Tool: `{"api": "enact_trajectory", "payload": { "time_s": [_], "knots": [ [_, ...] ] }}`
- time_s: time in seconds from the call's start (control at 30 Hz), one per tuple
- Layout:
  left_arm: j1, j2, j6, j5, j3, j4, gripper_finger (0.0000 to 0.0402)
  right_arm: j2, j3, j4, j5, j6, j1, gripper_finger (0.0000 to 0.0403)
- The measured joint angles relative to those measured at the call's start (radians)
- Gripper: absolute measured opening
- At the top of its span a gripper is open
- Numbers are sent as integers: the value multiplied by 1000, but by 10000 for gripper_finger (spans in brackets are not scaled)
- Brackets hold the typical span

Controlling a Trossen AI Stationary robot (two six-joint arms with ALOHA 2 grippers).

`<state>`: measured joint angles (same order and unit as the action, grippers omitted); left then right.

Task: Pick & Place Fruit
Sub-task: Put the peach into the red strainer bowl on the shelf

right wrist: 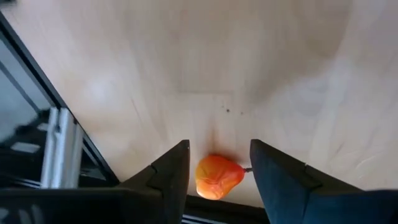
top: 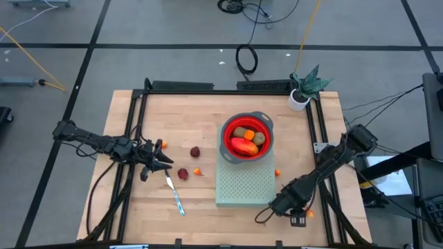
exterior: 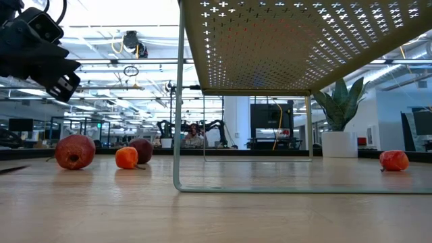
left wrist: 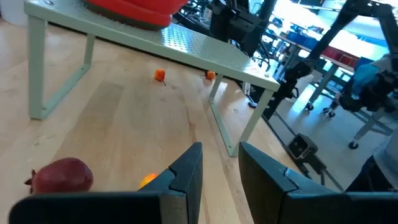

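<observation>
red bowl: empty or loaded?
Loaded. The high view shows the red bowl on the perforated stand holding the elongated red-orange fruit, two brown-green ovals and a small orange ball.

Red bowl (top: 247, 136) with grey rim is showing a red-orange fruit (top: 243, 146), two brown-green ovals (top: 239, 131) and an orange ball. Perforated stand (top: 242, 185) is appearing pale green. Table (top: 208, 111) is showing light wood grain. Knife handle (top: 178, 203) is appearing light blue.
</observation>
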<state>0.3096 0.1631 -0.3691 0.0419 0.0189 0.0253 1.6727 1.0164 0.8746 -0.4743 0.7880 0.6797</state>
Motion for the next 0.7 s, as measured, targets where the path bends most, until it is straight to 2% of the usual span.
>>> {"api": "enact_trajectory", "payload": {
  "time_s": [0.13,0.37,0.7],
  "knots": [
    [0,0,-4,-57,0,-2,102,-44,0,34,1,65,-38,160],
    [0,0,4,-133,0,-2,102,-185,0,70,59,327,-65,160],
    [0,0,31,-181,0,-1,102,-239,0,21,27,612,29,160]
  ]
}}
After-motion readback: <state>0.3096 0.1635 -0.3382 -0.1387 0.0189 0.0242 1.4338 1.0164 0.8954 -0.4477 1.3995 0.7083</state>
